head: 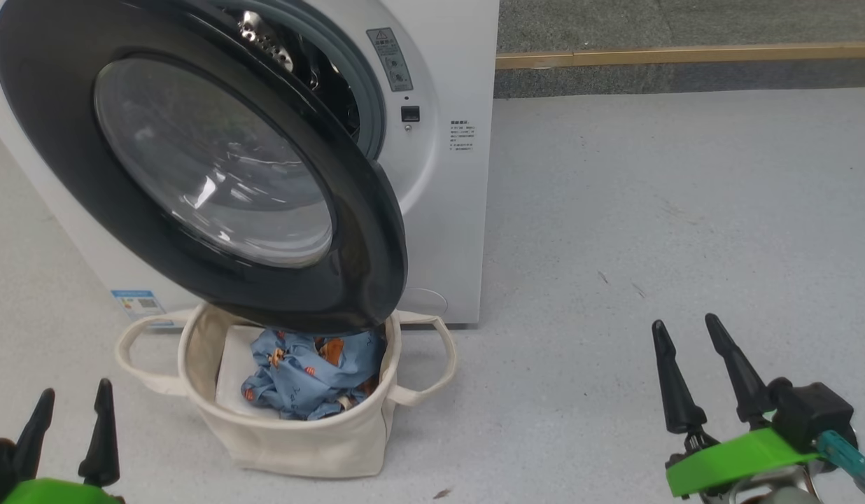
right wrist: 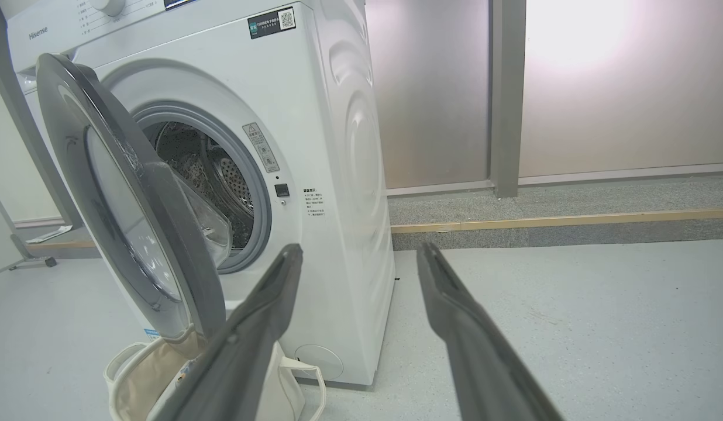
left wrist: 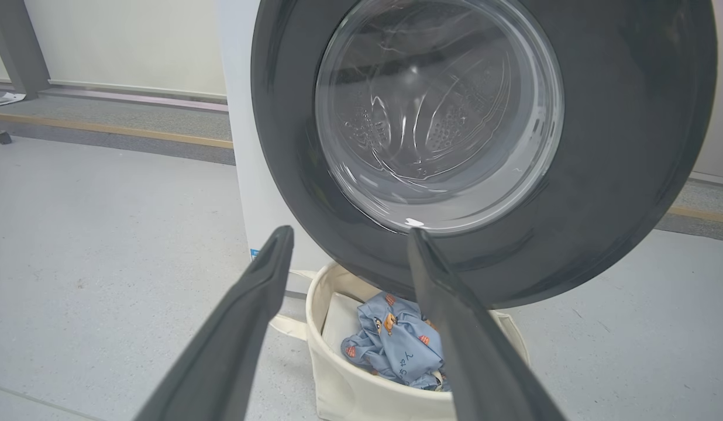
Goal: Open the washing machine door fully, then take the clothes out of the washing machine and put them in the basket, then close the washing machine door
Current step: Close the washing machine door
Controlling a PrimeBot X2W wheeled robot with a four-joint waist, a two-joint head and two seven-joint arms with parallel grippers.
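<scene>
Noted: left gripper (head: 75,393) and right gripper (head: 684,323), both dark and two-fingered, spread wide with nothing held; soft light-blue printed clothes (head: 306,374) seen lying in the round cream canvas basket (head: 299,437); glossy black round door (head: 362,266) hangs part-open over it on the white front-loading washing machine (head: 453,210); closing judged next; door best pushed near its free rim until latched, basket left undisturbed.
</scene>
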